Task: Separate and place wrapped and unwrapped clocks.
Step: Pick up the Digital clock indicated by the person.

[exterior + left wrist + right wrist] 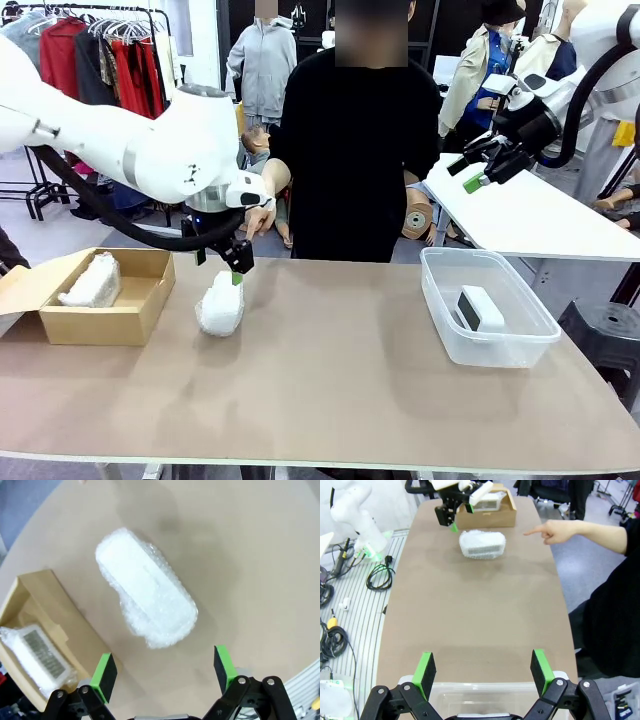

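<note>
Tan desk (330, 400) runs across the front view, w/ clothes racks and another white table behind it and a person in black standing at the far edge. On my left side sits an open cardboard box (100, 325); the boxed wrapped clock (92, 282) lies inside, toward its left end. The loose wrapped clock (221, 306) lies on the bare desk just right of the box, not touching it.

Left tool (238, 262) hangs in the air off that bundle's near side, jaws spread wide, nothing between them. In the left wrist view the green pads (106, 674) sit clear of the bubble wrap, and the bundle lies diagonal to the line between them. From the front view I can't tell whether a fingertip brushes the wrap.

On the right side of the desk is a clear plastic bin (480, 350) w/ the bare clock (480, 308) inside, white body, dark face showing. Right tool (468, 174) is up in the air beyond the bin, well off the desk surface, also released and empty. Its wrist cam looks down past the bin rim and along the desk.

The person's hand (555, 531) reaches in over the desk's far edge, index finger pointing toward the loose bundle w/o touching it.
</note>
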`<action>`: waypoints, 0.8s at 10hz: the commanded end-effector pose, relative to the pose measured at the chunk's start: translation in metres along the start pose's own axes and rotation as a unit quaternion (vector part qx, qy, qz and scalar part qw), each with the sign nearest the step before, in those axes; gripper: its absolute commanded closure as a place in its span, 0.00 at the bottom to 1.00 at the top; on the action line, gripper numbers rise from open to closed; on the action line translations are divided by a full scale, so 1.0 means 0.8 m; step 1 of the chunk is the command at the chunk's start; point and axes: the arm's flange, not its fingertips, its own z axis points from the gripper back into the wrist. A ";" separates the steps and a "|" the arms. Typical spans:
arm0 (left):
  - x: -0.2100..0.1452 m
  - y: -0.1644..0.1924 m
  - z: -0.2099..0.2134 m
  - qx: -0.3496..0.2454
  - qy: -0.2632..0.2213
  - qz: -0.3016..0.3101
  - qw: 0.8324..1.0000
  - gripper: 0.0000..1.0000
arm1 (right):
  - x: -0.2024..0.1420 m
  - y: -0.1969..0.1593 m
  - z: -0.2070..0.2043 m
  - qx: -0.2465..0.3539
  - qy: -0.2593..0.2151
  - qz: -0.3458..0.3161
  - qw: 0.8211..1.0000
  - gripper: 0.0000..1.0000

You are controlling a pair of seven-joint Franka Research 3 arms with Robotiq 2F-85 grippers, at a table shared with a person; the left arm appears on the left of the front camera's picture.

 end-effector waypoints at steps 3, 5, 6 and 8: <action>0.005 0.002 -0.012 -0.003 -0.009 0.024 1.000 0.00 | 0.001 0.002 0.002 0.000 0.000 0.001 1.000 0.00; 0.005 0.002 -0.012 -0.003 -0.009 0.024 1.000 0.00 | 0.001 0.002 0.002 0.000 0.000 0.001 1.000 0.00; 0.005 0.002 -0.012 -0.003 -0.009 0.024 1.000 0.00 | 0.001 0.002 0.002 0.000 0.000 0.001 1.000 0.00; 0.005 0.002 -0.012 -0.003 -0.009 0.024 1.000 0.00 | 0.001 0.002 0.002 0.000 0.000 0.001 1.000 0.00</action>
